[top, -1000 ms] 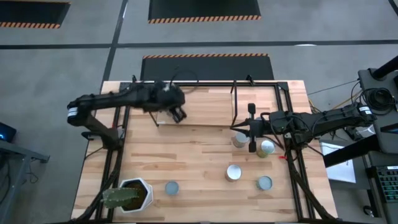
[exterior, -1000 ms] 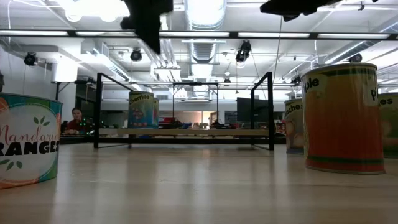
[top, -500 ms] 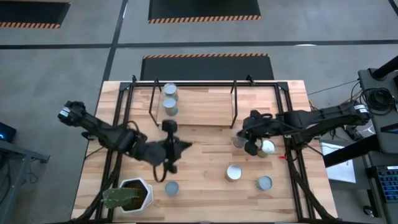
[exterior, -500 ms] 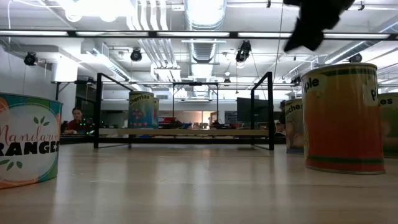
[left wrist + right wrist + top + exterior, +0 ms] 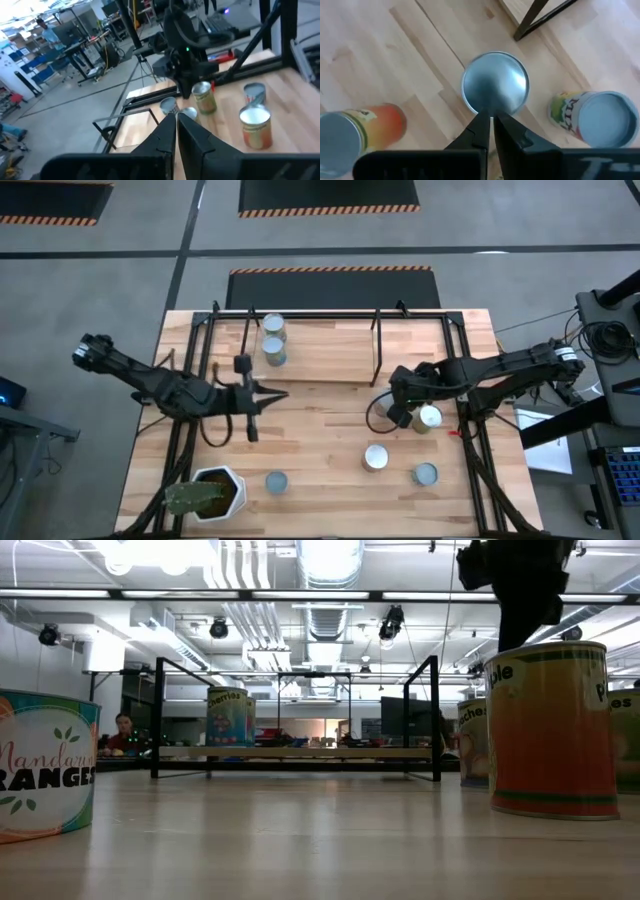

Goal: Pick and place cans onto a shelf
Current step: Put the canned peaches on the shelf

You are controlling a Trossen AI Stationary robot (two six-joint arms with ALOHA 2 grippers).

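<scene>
Two cans (image 5: 273,340) stand on the light-wood shelf (image 5: 320,355) at the table's far side. Several more cans stand on the table's right half (image 5: 375,457), and one stands near the front (image 5: 276,481). My right gripper (image 5: 385,413) points down, fingers shut, over the silvery top of one can (image 5: 495,82) just off the shelf's near right leg. It also shows in the low view (image 5: 520,590). My left gripper (image 5: 278,393) is shut and empty, held level over the table's left middle, pointing toward the right edge (image 5: 176,116). My right gripper's shut fingers (image 5: 481,125) point down from above at the near edge of the can's round top (image 5: 492,102). I cannot tell whether they touch it. The can stands upright on the table.
A white hexagonal plant pot (image 5: 215,490) stands at the front left corner. A green-labelled can (image 5: 429,417) stands right beside the can under my right gripper. Black frame rods (image 5: 200,370) run along the table's sides. Bare wood lies between the two arms.
My left gripper has drawn back from the shelf toward the table's near edge, leaving two cans in sight on the shelf. My right gripper has shifted a little toward the right and near edges, tipped downward and come over the can.
</scene>
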